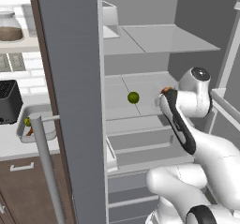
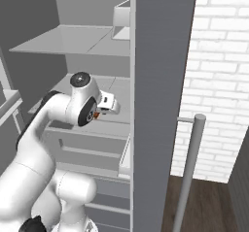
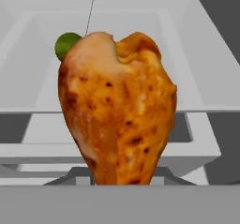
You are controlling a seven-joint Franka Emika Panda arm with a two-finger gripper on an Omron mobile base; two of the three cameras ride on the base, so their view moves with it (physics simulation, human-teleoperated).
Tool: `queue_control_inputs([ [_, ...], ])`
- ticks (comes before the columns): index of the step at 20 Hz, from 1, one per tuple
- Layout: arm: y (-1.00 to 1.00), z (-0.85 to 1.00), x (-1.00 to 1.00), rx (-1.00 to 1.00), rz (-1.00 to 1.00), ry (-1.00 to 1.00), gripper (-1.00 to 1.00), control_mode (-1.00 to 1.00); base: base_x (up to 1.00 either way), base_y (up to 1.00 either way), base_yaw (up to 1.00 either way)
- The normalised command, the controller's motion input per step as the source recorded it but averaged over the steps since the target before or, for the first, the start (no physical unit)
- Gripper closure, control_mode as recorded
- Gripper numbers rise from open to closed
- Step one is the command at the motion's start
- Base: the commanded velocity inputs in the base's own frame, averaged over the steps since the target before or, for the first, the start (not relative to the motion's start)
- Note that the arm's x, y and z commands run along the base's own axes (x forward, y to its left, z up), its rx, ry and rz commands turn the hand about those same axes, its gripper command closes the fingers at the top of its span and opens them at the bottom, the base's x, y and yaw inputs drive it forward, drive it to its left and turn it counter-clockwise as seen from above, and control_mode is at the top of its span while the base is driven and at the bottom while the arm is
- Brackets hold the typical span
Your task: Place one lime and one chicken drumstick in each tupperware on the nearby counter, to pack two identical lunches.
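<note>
- Open fridge interior (image 1: 154, 85), grey shelves, fills the middle of both base views; its door (image 1: 70, 101) stands open edge-on, with a long grey bar handle (image 1: 44, 167).
- Gripper (image 2: 108, 105) is inside the fridge at middle-shelf level, closed on a chicken drumstick (image 3: 117, 110); the finger tips are hidden behind the meat in the hand view.
- Drumstick is browned orange with dark char spots, fat end up, narrow end down toward the gripper; a sliver of orange shows at the hand in the left base view (image 1: 165, 91).
- One lime (image 1: 133, 97) sits on the middle fridge shelf, left of the gripper and apart from it; in the hand view it peeks out behind the drumstick's upper left (image 3: 65, 45).
- Counter (image 1: 14, 143), pale grey, lies left of the fridge door in the left base view.
- One tupperware (image 1: 35, 113) rests on that counter, just beside the door; a small green lime-like item (image 1: 27, 122) and something orange lie in it, mostly hidden by the handle.
- Black appliance (image 1: 9, 101) stands on the counter left of the tupperware.
- Glass jar (image 1: 9, 26) with brown contents sits on a wall shelf above.
- White brick wall (image 2: 219, 80) is to the right of the door in the right base view.
</note>
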Motion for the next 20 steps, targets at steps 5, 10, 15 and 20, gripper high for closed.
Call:
queue_control_inputs([
  [5,-0.01,1.00,-1.00,0.00,0.05,0.03,1.00,-1.00,0.00,0.00,0.00],
  [10,-0.01,0.99,-1.00,0.00,0.07,0.02,1.00,-1.00,0.00,0.00,0.00],
  [15,0.04,0.77,-1.00,-0.02,0.03,0.04,1.00,-1.00,0.00,0.00,0.00],
  [20,0.34,0.18,-1.00,-0.06,0.00,0.16,1.00,-1.00,0.00,0.00,0.00],
])
